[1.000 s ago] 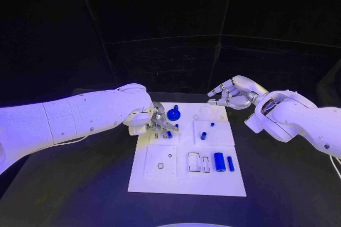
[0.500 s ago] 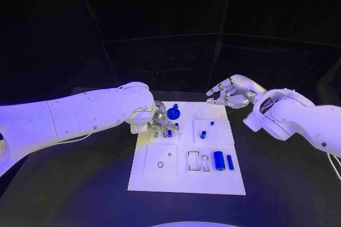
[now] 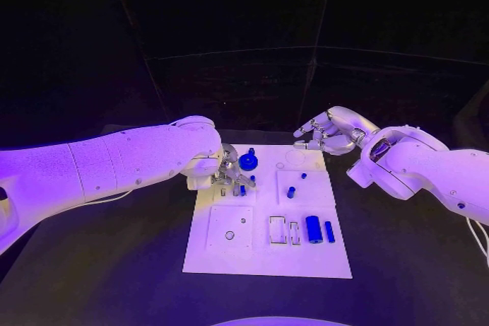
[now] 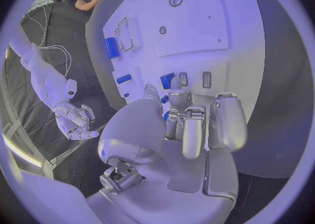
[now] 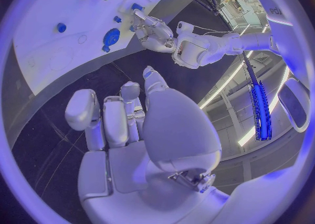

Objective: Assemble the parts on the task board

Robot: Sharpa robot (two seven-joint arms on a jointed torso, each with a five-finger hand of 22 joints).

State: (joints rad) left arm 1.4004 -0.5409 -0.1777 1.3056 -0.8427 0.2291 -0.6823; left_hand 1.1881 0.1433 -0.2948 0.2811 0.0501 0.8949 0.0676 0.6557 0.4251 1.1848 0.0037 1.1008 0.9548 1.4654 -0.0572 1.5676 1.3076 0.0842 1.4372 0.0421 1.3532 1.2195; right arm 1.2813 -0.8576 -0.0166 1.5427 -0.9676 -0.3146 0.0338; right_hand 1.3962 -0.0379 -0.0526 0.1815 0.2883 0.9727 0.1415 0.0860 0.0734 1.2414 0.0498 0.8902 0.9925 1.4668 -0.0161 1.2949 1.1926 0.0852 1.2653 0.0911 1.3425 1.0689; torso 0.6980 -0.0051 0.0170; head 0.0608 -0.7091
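1. Black table (image 3: 122,269) under us, dark room beyond, and the white task board (image 3: 267,259) lies square in the middle, its long side running near to far.

2. We see the left hand (image 3: 226,172) down over the board's far-left part, fingers curled low among small blue pieces. In the left wrist view its fingertips (image 4: 176,98) crowd a small blue part (image 4: 167,80) beside two narrow slots (image 4: 207,79). It looks pinched, but we cannot tell for sure: the fingers hide the contact.

3. Just past that hand sits the blue knob (image 3: 249,163), upright on the board's far-left corner area.

4. Over on the right, the right hand (image 3: 328,136) hovers off the board's far-right corner, above the black table, fingers loosely curled in and holding nothing.

5. Nearer to us lie the parts not yet fitted: a blue cylinder (image 3: 314,229) and a slimmer blue pin (image 3: 329,230) beside it, both on their sides with long axes running near to far, next to rectangular recesses (image 3: 277,230).

6. The relation that counts, we judge: the slots lie directly under the left hand's fingertips, so the left hand is plainly the nearer one, and the coming move looks like a short push down, with the part's long axis lined up with the slot.

7. A small blue peg (image 3: 290,193) stands mid-board, between both hands.
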